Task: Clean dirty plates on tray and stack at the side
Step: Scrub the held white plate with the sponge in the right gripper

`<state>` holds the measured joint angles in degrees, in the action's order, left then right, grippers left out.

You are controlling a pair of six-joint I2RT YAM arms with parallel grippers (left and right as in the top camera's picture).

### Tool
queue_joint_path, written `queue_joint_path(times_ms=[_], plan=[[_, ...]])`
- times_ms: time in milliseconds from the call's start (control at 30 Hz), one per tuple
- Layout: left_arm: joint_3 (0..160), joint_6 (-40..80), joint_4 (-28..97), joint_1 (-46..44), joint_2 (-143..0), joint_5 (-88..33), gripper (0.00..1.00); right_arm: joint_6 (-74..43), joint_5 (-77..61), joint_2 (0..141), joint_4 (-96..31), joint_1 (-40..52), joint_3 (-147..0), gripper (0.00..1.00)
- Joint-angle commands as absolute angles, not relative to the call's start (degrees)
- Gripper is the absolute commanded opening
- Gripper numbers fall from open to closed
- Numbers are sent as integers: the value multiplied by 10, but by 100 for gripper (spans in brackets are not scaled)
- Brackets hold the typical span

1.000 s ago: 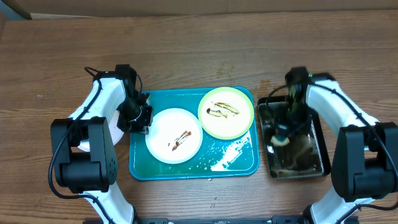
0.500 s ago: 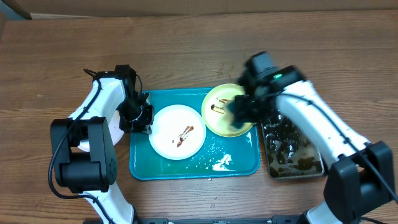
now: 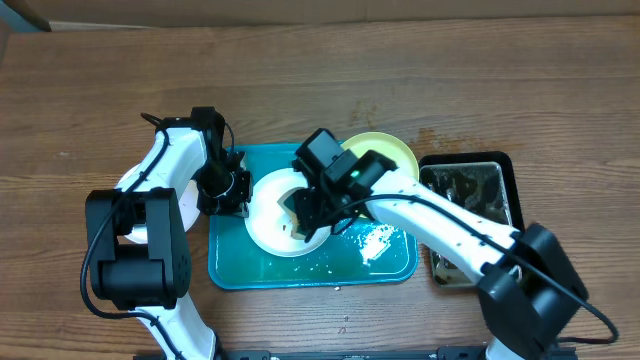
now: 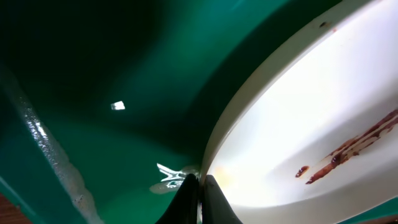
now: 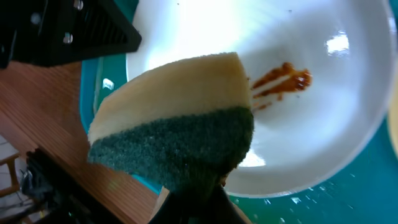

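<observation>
A white plate [image 3: 270, 212] with a brown sauce smear [image 5: 283, 79] lies on the left half of the teal tray [image 3: 310, 268]. My left gripper [image 3: 232, 190] is shut on the plate's left rim [image 4: 214, 155]. My right gripper [image 3: 305, 208] is shut on a yellow and green sponge [image 5: 180, 140] and holds it over this plate, next to the smear. A pale yellow-green plate [image 3: 385, 152] lies at the tray's far right, partly hidden by my right arm. Another white plate [image 3: 160, 205] lies on the table left of the tray, mostly hidden by my left arm.
A black pan of dirty water [image 3: 475, 200] stands right of the tray. Suds and water drops [image 3: 375, 238] lie on the tray's right half. The wooden table [image 3: 320, 80] extends behind the tray.
My right arm has swung left from the black pan, past the yellow-green plate, to over the white plate, carrying the sponge. My left gripper has stayed on the white plate's rim.
</observation>
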<state>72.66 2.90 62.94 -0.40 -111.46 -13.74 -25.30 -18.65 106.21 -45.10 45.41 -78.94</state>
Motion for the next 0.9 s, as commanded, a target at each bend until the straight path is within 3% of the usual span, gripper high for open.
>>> queue_joint_path(times_ms=[0,567,867], plan=[[724,34,628,-9,-1122,-150,4,-289,-176,1073,-428,465,-784,4],[724,34,628,-9,-1122,-150,4,-318,-181,1198,-321,484,-776,4],[724,34,625,-9,-1122,-143,4,-390,-90,1224,-387,475,-776,4]])
